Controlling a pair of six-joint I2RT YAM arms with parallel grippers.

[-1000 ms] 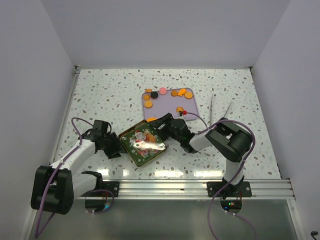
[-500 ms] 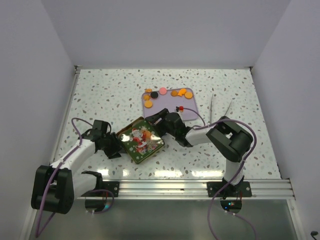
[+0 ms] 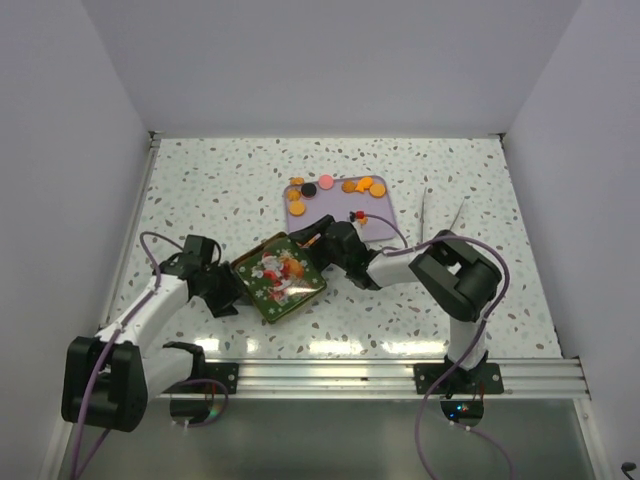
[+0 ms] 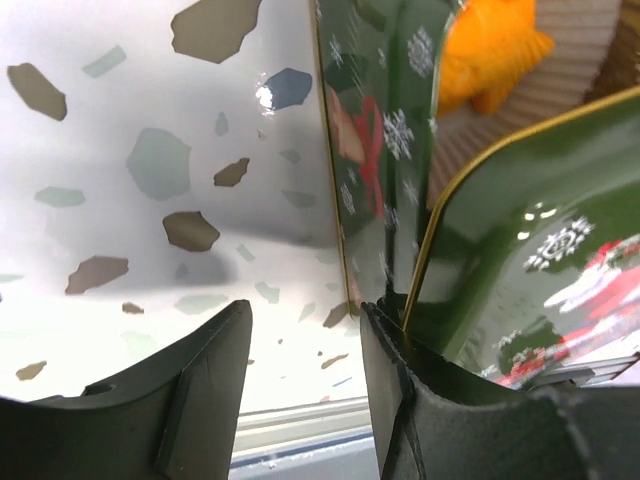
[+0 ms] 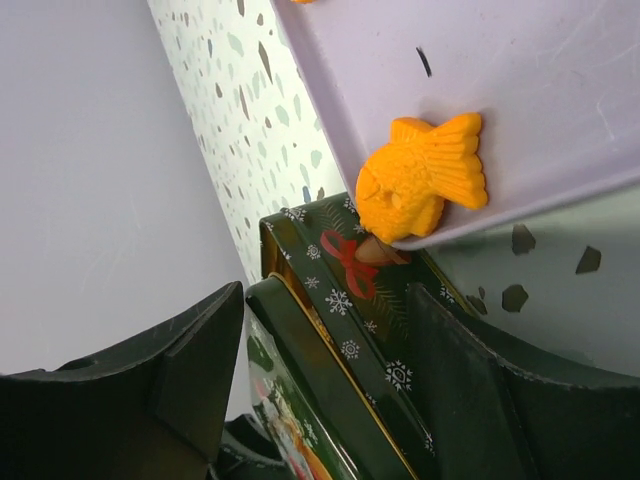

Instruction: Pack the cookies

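Left gripper at the left wall of the tin: jaws apart, one finger touching the wall, nothing clamped. Right gripper straddling the tin's far corner; can't tell whether clenched or just around it. Lid tilted over the tin, not seated. Fish-shaped cookie just beyond right gripper, overhanging the near edge of the tray. Another fish cookie inside the tin, ahead of left gripper. Other cookies on the tray's far side, well beyond right gripper. Tin and tray on the counter.
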